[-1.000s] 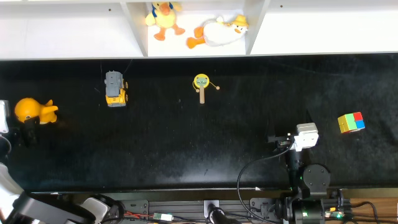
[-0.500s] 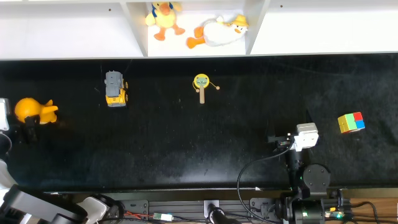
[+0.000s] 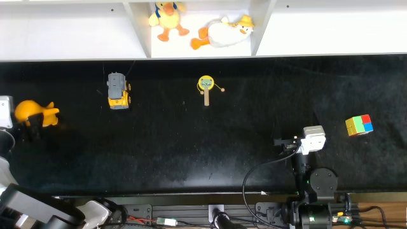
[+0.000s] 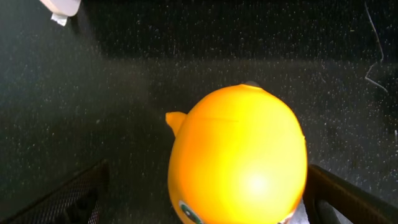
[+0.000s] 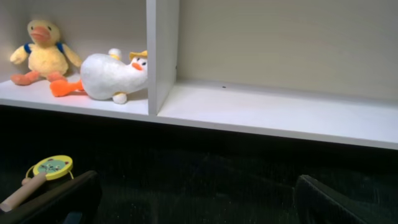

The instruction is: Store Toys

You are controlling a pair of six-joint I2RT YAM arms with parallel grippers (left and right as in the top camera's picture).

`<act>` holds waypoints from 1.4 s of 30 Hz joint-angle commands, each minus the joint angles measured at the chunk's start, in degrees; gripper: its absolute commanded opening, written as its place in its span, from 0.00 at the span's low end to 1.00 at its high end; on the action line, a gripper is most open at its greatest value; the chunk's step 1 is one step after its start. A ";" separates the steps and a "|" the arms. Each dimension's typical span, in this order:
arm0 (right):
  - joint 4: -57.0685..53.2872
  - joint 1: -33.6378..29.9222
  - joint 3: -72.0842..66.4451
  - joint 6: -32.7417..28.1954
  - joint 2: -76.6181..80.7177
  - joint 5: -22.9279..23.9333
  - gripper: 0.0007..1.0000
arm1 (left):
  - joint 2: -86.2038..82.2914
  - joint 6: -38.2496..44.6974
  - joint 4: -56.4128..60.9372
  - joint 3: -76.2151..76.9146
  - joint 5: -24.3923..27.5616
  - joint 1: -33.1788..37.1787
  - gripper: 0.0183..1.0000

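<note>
At the far left of the counter [image 3: 191,152] the orange duck [image 4: 239,158] rests on the black surface. The left hand [image 4: 208,208] is held above it, with its fingers spread wide, 1 on each side of the toy, and a gap is seen on at least 1 side, so nothing is gripped yet. The step in hand is judged to be the grasp of this duck, 1 of 4 loose toys to be stored. For the next move, the fingers would have to be lowered and closed evenly on the round, smooth body, which could slip out if pinched off-centre. A lift and a carry to the white shelf [image 3: 70,38] along the far edge would then be needed. To the right, the toy truck [image 3: 117,90] stands well apart from the duck and nearer the shelf, and it might have to be passed over on a slanted path. Further right, the rattle [image 3: 206,88] lies flat just in front of the shelf's middle compartment. There a yellow plush duck [image 3: 168,18] and a white plush duck [image 3: 222,32] are already stored side by side, so little room is judged to be left in that compartment. The right hand [image 5: 199,208] is held near its base, facing the shelf, with its fingers wide apart and nothing between them. At the far right the coloured cube [image 3: 359,125] sits well apart from everything else.
</note>
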 commanded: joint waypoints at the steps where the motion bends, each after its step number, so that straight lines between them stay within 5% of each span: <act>1: 0.31 -0.04 -0.76 -0.17 -0.48 0.04 1.00 | 0.55 -1.49 0.22 1.27 0.37 -0.39 0.96; 7: 0.31 -0.04 -0.76 -0.17 -0.48 0.04 0.99 | 0.55 -2.25 -0.13 1.25 -0.46 -0.39 0.87; 17: 0.31 -0.04 -0.76 -0.17 -0.48 0.04 1.00 | -0.15 -2.67 -0.46 1.25 0.24 -0.39 0.30; 21: 0.31 -0.04 -0.76 -0.17 -0.48 0.04 1.00 | -2.36 -2.73 -0.92 1.22 2.01 -0.61 0.15; 42: 0.31 -0.04 -0.76 -0.17 -0.48 0.04 1.00 | -13.90 -21.94 10.71 1.22 1.64 -8.59 0.07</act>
